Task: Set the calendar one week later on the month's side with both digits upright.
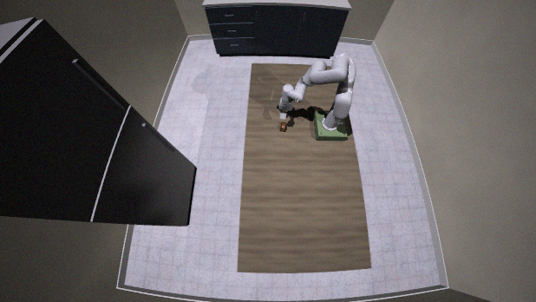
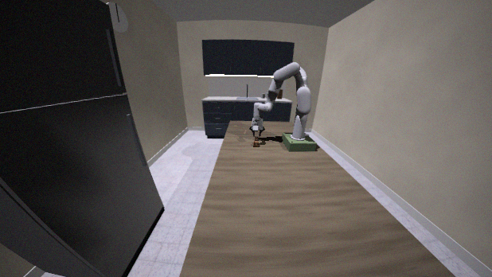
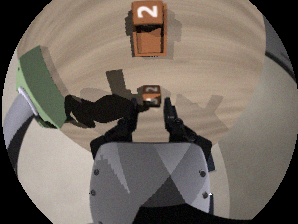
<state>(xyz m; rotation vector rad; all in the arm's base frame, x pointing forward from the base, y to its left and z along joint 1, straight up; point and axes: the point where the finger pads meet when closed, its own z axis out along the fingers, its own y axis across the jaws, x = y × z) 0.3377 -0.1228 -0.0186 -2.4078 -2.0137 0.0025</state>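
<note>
"Calendar tray [image 1: 283, 123] [image 2: 255, 145] [image 3: 150, 54]: where was it?" asked Ana.

"On the long brown wooden table [image 1: 303, 195] [image 2: 302, 207] [image 3: 210, 60], toward its far end as I saw it from the room," said Ben. "A tall black fridge [image 1: 87, 130] [image 2: 72, 159] stood off to the left of the picture."

"And the robot?"

"A white arm [image 1: 327, 75] [image 2: 303, 99] rose from a green base [image 1: 321, 136] [image 2: 302, 146] [image 3: 40, 90] and bent down toward the tray. Its gripper [image 1: 284, 112] [image 2: 257, 135] [image 3: 150, 104] hung near the tray, pointing down."

"Was it gripping anything?"

"No, its jaws were released, partly spread, with nothing between them."

"What about the cubes?"

"One orange-brown cube [image 3: 148, 14] sat at the tray, its white 2 upright in the wrist view. The other cube [image 3: 151, 96] was apart from the tray, beyond the fingertips. It showed a 2 and a second digit, too blurred for me to read."
</note>
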